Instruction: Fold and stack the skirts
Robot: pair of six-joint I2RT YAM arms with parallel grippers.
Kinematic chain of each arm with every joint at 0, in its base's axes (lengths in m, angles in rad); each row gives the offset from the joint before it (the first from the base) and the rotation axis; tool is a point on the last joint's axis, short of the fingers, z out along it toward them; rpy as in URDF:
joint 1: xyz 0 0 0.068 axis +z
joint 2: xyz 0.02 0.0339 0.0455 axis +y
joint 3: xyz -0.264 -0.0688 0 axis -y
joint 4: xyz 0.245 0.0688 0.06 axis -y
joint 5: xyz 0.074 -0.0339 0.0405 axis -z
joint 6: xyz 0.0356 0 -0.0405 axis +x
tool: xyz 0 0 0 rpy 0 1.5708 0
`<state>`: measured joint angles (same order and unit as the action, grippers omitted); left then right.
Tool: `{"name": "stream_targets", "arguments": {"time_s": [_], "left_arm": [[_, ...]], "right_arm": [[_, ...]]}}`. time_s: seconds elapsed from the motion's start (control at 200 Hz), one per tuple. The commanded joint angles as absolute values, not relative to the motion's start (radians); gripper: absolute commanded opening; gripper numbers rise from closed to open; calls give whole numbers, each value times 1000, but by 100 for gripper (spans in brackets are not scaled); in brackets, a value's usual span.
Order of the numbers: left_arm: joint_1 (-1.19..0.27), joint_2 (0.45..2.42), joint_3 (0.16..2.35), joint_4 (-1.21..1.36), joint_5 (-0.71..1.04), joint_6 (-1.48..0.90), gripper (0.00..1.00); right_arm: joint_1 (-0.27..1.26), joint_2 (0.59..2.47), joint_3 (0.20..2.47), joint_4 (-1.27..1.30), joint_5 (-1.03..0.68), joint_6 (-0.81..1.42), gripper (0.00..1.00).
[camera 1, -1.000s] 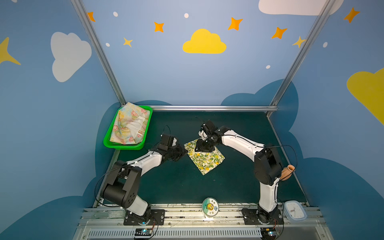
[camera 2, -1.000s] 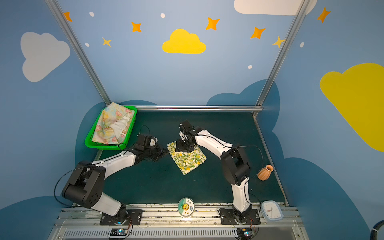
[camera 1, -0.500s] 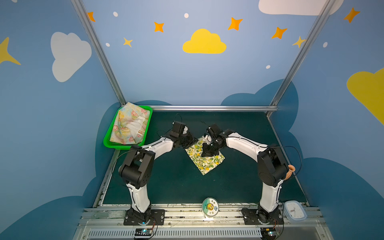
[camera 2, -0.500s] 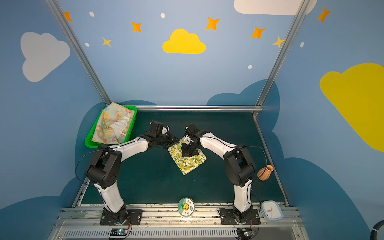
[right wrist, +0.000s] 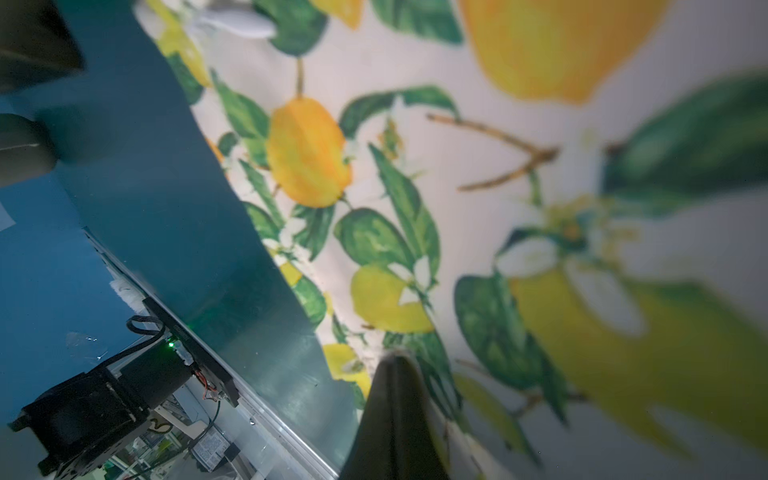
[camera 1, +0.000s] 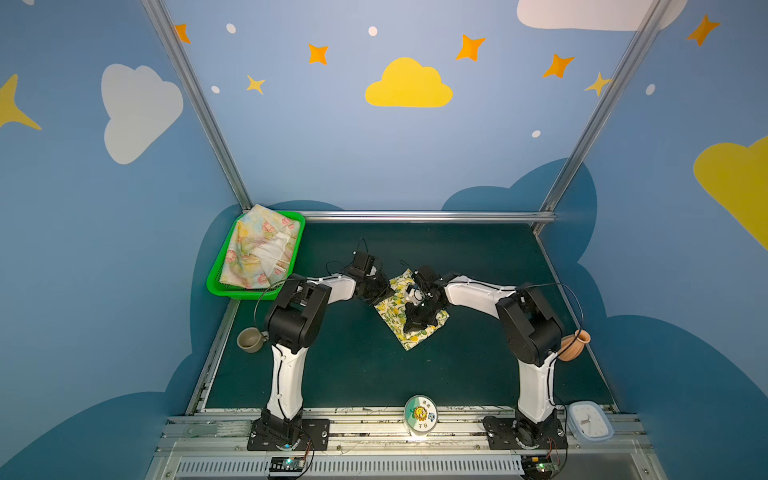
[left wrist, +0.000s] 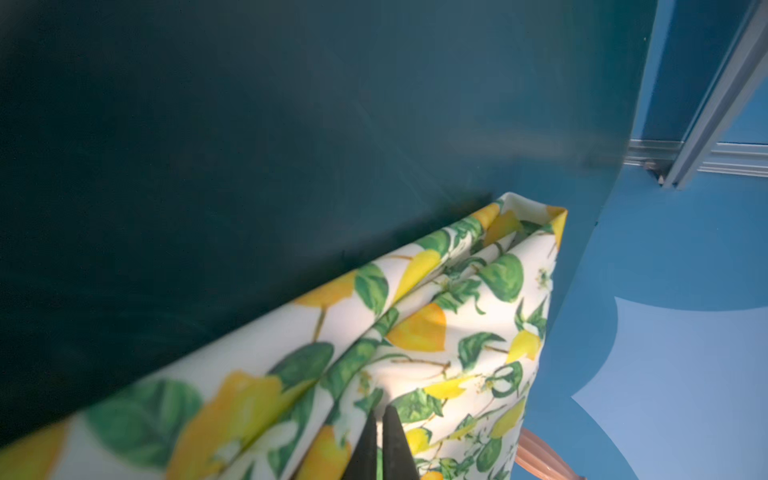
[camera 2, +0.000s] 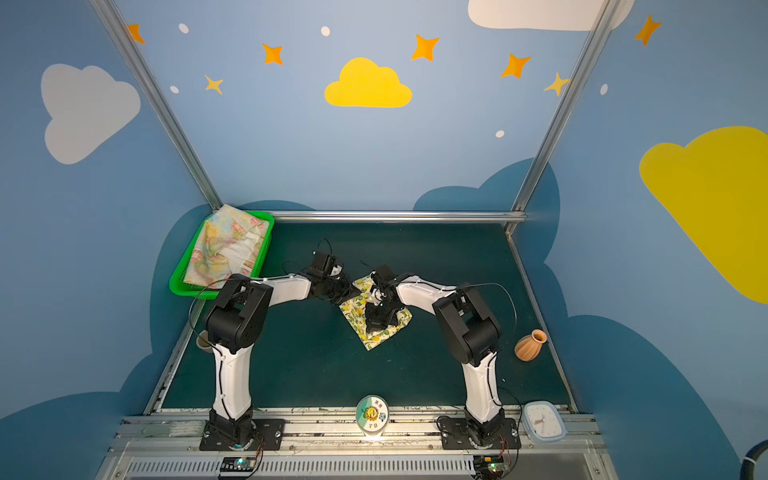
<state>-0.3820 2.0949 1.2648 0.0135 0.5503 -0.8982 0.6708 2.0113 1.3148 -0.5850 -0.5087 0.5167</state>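
The lemon skirt (camera 1: 392, 320) is cream, printed with yellow lemons and green leaves on thin brown twigs. The floral skirt (camera 1: 253, 253) is pale yellow with pastel pink blooms and a white patch. The mesh basket (camera 1: 214, 286) is bright green and the counter (camera 1: 457, 257) dark teal. The small things differ — terracotta vase (camera 1: 575, 345), olive-beige mug (camera 1: 250, 340), pale blue clock (camera 1: 590, 422).

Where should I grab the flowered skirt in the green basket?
Likely the bunched white band near the middle, coming straight down: the flowered skirt lies heaped in the green basket, whose walls block a sideways approach, and that fold offers cloth to pinch.
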Motion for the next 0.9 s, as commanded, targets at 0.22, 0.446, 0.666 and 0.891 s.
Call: {"name": "stream_targets", "arguments": {"time_s": [0.22, 0.446, 0.666, 0.891], "left_arm": [[-353, 2129, 1247, 4, 488, -872, 9], [-363, 2098, 1276, 7, 499, -819, 9], [-424, 1995, 1327, -70, 480, -744, 10], [-459, 1949, 1307, -69, 474, -775, 10]], "right_arm": [[673, 2050, 1312, -632, -488, 502, 0], [660, 2014, 1375, -697, -501, 470, 0], [562, 1879, 1442, -752, -531, 466, 0], [455, 1866, 1529, -789, -530, 419, 0]]}}
